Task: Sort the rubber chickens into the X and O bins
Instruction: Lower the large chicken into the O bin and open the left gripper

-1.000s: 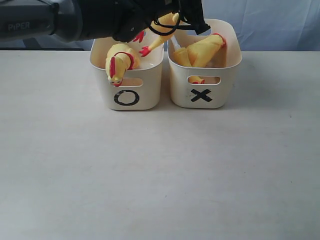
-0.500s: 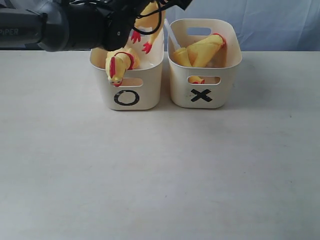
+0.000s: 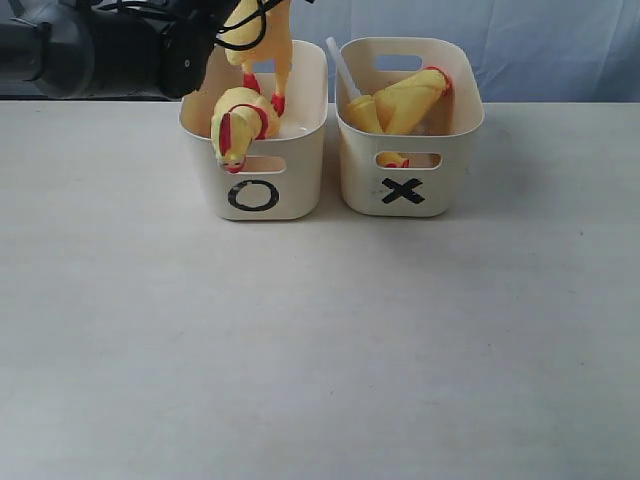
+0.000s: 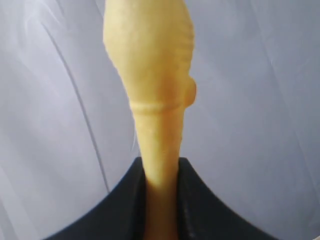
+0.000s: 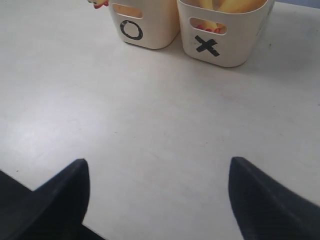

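A wide, pale off-white desk (image 3: 320, 340) fills most of the scene. Its matte surface shows faint grey scuffs and a tiny dark speck (image 3: 580, 232) toward the right side. Behind the desk's far edge hangs a light blue-grey cloth backdrop (image 3: 560, 50), with soft creases and long folds running down it. A thin white strip (image 3: 341, 66) slants upward near the far edge of the desk; what it is cannot be told.

Left gripper (image 4: 162, 172) with its chicken (image 3: 264, 42) farther left now, feet straight down over the O bin (image 3: 302, 160), no longer slanted.
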`<act>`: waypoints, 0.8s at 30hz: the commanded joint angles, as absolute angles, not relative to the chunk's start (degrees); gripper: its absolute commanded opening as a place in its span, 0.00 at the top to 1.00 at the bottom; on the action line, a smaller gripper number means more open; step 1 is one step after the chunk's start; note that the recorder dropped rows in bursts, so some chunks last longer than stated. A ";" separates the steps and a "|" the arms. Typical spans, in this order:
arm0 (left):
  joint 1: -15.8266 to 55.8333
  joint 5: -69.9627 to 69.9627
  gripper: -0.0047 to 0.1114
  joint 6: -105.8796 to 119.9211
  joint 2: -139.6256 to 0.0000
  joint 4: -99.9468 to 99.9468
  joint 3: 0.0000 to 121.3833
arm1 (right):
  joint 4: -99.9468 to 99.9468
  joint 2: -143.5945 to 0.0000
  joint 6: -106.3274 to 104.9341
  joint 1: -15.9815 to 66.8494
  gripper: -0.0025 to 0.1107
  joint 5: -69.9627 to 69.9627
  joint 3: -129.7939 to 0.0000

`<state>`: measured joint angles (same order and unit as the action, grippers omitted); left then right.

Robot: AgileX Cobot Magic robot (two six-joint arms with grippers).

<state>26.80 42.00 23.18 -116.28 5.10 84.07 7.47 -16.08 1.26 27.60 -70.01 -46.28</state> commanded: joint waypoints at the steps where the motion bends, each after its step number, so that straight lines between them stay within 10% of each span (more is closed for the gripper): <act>1: 24.79 39.21 0.96 17.01 -116.39 -1.24 83.96 | 7.34 -15.68 1.08 27.43 0.34 -69.96 -45.98; 9: 24.16 36.36 0.93 12.82 -118.61 -6.32 83.96 | 7.34 -15.68 1.08 27.43 0.34 -69.96 -45.98; 24: 24.16 31.64 0.43 12.54 -118.61 -3.03 83.96 | 7.34 -15.68 0.95 27.43 0.34 -69.96 -45.98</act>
<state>24.20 32.43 12.93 -118.57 -5.77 84.07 7.47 -16.08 1.26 27.60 -70.01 -46.28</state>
